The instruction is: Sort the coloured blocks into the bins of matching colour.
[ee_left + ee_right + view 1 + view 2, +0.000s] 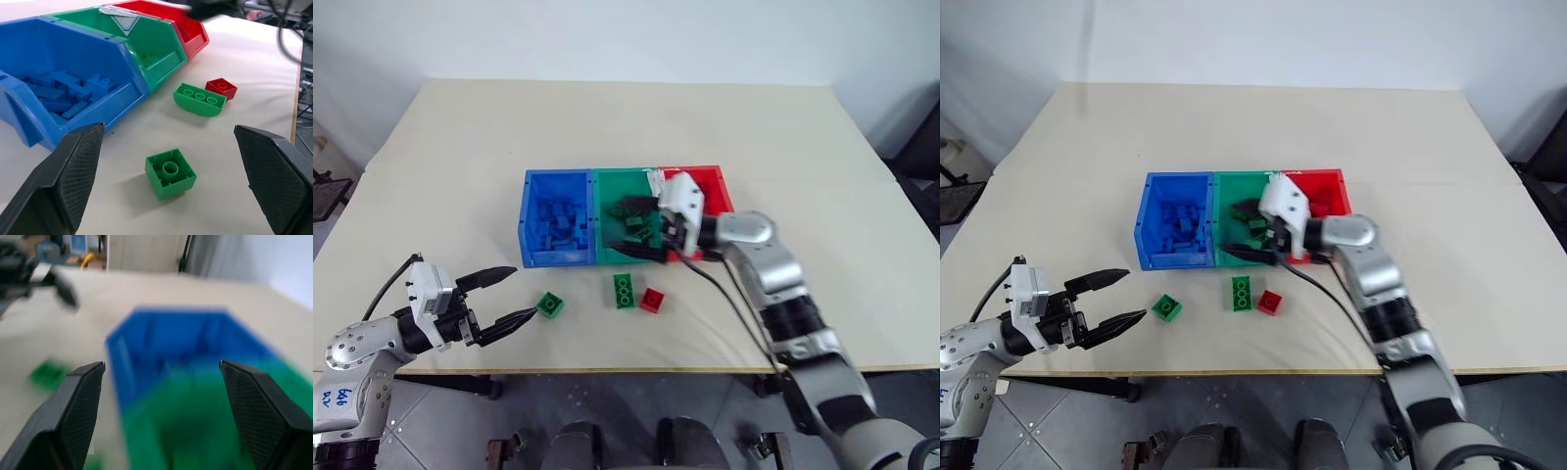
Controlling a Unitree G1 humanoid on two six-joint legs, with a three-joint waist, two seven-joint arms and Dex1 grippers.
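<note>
Faintly, a white label on the green bin (607,196) stayed unreadable. At centre frame, the right hand (641,230) hung open and empty over that bin. At lower left, the left hand (514,294), wide open, faced the small square green studded brick (549,305). The oblong green brick (625,290) pointed up-frame beside a red brick (652,300) on the beige table (460,147).

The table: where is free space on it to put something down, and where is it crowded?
The table is bare behind the bins up to its far edge, and on both sides of them. It is crowded in front of the bins: a green square block, a green oblong block and a red block lie there, with the left tool beside them. The right tool hangs over the green bin.
</note>
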